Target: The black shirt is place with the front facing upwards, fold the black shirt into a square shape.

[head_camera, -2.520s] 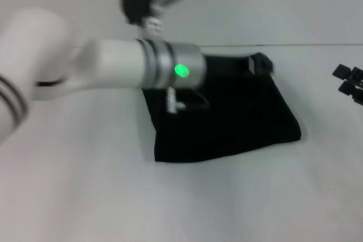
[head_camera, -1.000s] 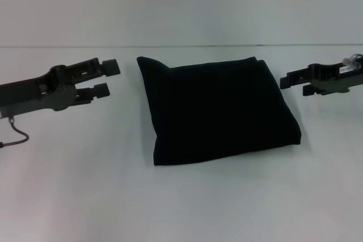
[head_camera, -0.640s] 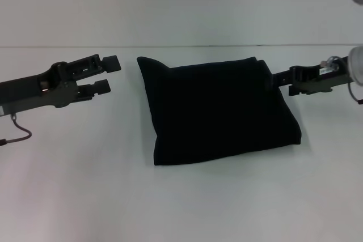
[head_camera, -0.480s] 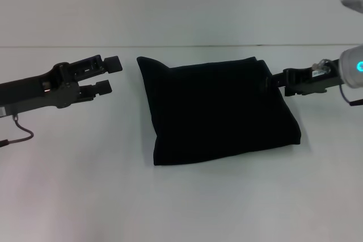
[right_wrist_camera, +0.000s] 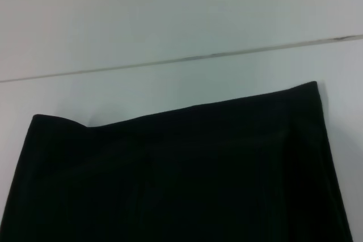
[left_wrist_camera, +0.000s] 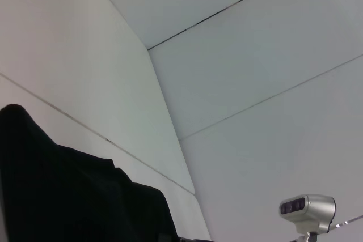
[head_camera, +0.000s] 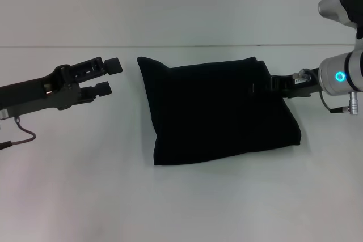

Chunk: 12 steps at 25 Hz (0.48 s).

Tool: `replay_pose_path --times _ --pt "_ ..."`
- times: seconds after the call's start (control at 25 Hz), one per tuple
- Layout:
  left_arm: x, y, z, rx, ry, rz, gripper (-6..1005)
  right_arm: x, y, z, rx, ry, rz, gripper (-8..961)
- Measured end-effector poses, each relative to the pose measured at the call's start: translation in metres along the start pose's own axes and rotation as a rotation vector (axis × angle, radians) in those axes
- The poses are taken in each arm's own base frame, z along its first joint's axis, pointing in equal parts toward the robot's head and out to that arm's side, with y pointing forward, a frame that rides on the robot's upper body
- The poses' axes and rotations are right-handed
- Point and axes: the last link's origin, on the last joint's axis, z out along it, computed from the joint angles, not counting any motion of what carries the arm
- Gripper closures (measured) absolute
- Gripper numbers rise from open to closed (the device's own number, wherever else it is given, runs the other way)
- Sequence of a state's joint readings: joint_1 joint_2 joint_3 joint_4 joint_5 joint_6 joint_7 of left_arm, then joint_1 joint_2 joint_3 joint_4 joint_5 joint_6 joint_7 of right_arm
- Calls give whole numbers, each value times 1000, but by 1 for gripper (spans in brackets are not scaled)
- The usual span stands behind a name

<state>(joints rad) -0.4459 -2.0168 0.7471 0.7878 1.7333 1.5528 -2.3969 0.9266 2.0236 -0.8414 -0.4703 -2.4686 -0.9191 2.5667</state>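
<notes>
**Mia:** Where is the black shirt [head_camera: 218,109]?

**Ben:** It lies in the middle of the white table [head_camera: 181,202], between the two arms. It is folded into a fat, almost square bundle. One far corner sticks up a little, on the robot's left.

**Mia:** What are the arms doing?

**Ben:** The left gripper [head_camera: 108,76] hangs just beside the shirt's left edge. Its two fingers are spread apart and hold nothing. The right gripper [head_camera: 265,85] is right at the shirt's right edge, near the far corner. Black on black hides its fingers, so Ben cannot tell if they pinch the cloth.

**Mia:** How should the robot do this step well?

**Ben:** The job looks nearly done. The robot should only tidy the edges. It should push softly and low, so the layers do not slide apart. It could press down the corner that sticks up. It should lift away straight, so no cloth gets dragged.

**Mia:** Any words to read?

**Ben:** No. No letters or label show on the shirt, only plain black cloth
</notes>
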Motion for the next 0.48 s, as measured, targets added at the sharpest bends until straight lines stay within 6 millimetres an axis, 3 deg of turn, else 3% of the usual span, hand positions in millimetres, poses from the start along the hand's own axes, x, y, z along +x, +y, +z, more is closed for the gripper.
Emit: replay_pose_path --times 0.28,0.48 --pt "2 1 3 -1 1 7 48 1 -2 -1 -3 0 1 310" --pt "3 0 6 0 3 0 48 0 -3 -2 0 -6 5 481"
